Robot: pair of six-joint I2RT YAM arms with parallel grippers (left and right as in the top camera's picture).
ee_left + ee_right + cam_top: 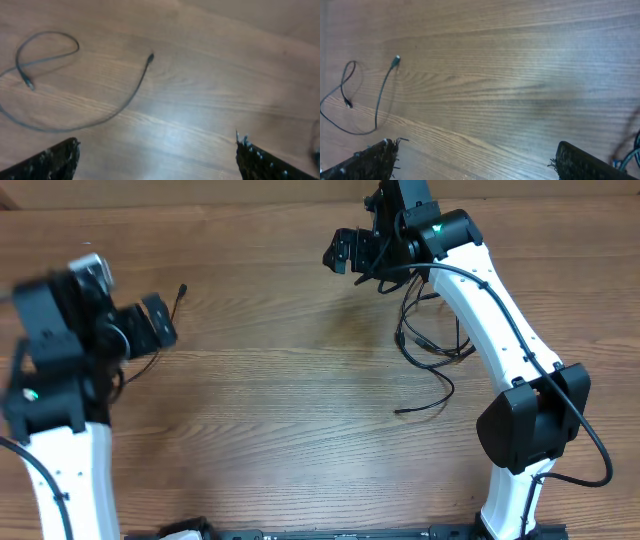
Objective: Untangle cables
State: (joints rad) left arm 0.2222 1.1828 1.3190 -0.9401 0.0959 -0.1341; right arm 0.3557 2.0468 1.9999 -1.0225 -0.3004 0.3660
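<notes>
I'm looking at a pale brown wood-grain worktop [280,400], smooth and faintly glossy. One thin black cable [131,95] curves loosely beyond the left gripper [156,147]. More thin black cords [432,346] lie tangled beside the white right arm [490,310]. The left gripper and the right gripper [475,149] both gape wide, empty.

Evenly and warmly lit from above, fairly bright, with only soft, faint shadows on the table [280,400]. Overhead, smeared with blur at the left arm [70,310], crisp at the right arm [480,290]. From the left wrist, slightly out of focus throughout, with 1 pale patch of glare mid-frame and near-black, grainy fingertips [52,160] in the 2 lower corners. From the right wrist, sharper in the wood grain, with a pale sheen on the right.
</notes>
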